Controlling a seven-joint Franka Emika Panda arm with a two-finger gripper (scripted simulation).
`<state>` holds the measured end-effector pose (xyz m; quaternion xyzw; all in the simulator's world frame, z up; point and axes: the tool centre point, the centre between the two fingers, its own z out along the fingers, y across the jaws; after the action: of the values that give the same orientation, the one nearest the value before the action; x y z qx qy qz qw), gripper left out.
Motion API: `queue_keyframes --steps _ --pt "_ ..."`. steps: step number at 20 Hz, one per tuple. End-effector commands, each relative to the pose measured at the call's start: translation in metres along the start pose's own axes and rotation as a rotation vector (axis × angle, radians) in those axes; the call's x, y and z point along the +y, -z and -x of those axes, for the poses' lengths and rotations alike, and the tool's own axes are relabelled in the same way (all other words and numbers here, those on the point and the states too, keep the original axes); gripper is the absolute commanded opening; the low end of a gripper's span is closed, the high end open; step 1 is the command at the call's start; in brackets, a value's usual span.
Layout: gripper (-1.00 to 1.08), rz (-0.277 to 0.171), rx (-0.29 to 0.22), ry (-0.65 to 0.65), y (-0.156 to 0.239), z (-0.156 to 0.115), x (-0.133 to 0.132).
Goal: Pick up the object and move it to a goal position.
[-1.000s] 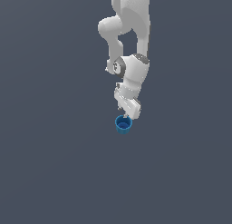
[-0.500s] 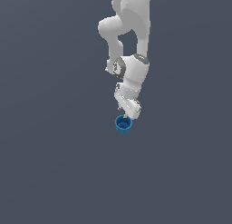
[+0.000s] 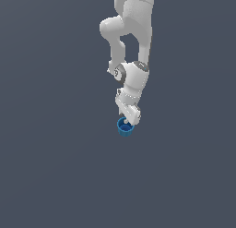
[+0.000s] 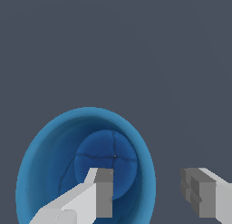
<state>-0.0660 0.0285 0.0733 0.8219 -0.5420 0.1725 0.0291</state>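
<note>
Wrist view is showing the gripper point(image 4: 147, 191) spread open, straddling the cup point(image 4: 86, 168) wall (one finger inside) for a rim pinch.

Around me I see only a flat, plain grey-blue floor point(image 3: 55, 167), the same even shade in the exterior view and under my wrist camera point(image 4: 136, 46). It carries no marks, lines, seams or edges that I can make out.
</note>
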Motion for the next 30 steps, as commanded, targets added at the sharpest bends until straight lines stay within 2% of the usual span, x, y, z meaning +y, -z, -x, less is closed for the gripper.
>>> queue_keyframes --steps 1,2,3,19,30 --pt "0.28 -0.001 0.000 0.000 -0.003 0.000 -0.001" --pt "0.28 -0.001 0.001 0.000 -0.003 0.000 -0.001" --pt "-1.00 -0.001 0.001 0.000 -0.003 0.000 -0.001" --pt "-1.00 -0.002 0.000 -0.001 0.005 -0.001 -0.001" --pt "-1.00 -0.001 -0.003 -0.002 0.058 -0.007 -0.003"
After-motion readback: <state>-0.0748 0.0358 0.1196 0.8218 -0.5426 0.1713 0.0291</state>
